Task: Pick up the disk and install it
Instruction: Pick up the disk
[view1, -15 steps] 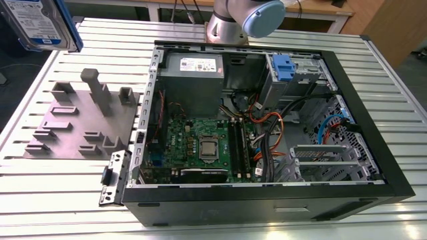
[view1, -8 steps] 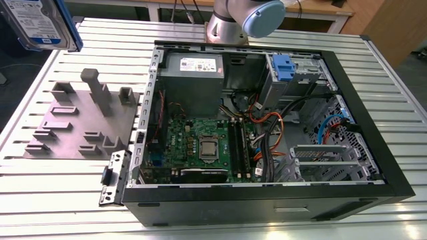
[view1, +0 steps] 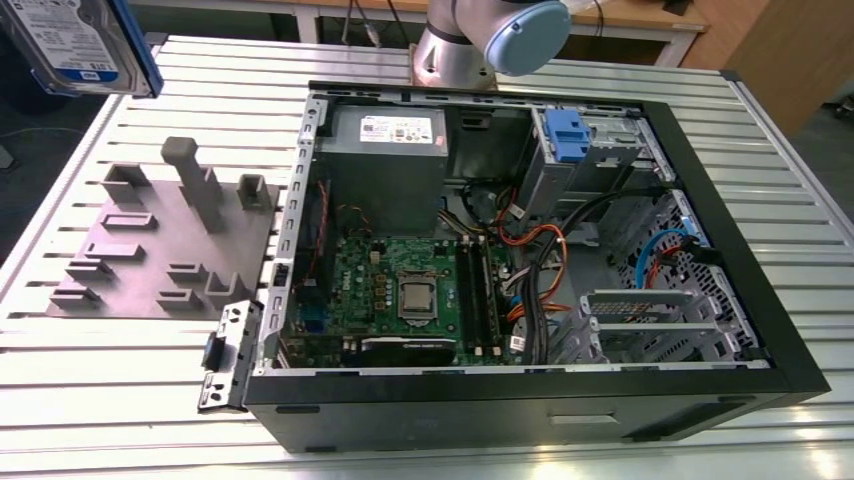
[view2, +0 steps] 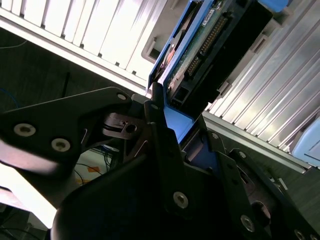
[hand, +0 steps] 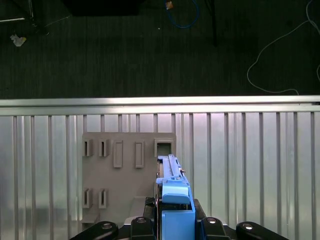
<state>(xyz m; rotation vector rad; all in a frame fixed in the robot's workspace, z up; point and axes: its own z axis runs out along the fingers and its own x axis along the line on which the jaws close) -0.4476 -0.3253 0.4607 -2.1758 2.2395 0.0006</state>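
Observation:
The disk (view1: 67, 40), a silver drive with a white-and-blue label and a blue bracket, hangs in the air at the far upper corner of the exterior view's left, above the table's edge. In the first wrist view the disk (hand: 173, 182) shows edge-on over the grey fixture plate (hand: 125, 170), near an empty slot. My gripper (hand: 175, 222) is shut on its blue bracket. The second wrist view shows the disk's underside (view2: 210, 40) with its circuit board, and the black fingers (view2: 157, 130) clamp the bracket.
An open computer case (view1: 787, 330) lies on the slatted metal table (view1: 787, 150), with a motherboard, cables and a grey power supply (view1: 387, 130). A blue latch (view1: 567, 135) sits at the drive bay. The grey fixture plate (view1: 160, 240) lies beside the case. The arm's base (view1: 467, 45) stands behind it.

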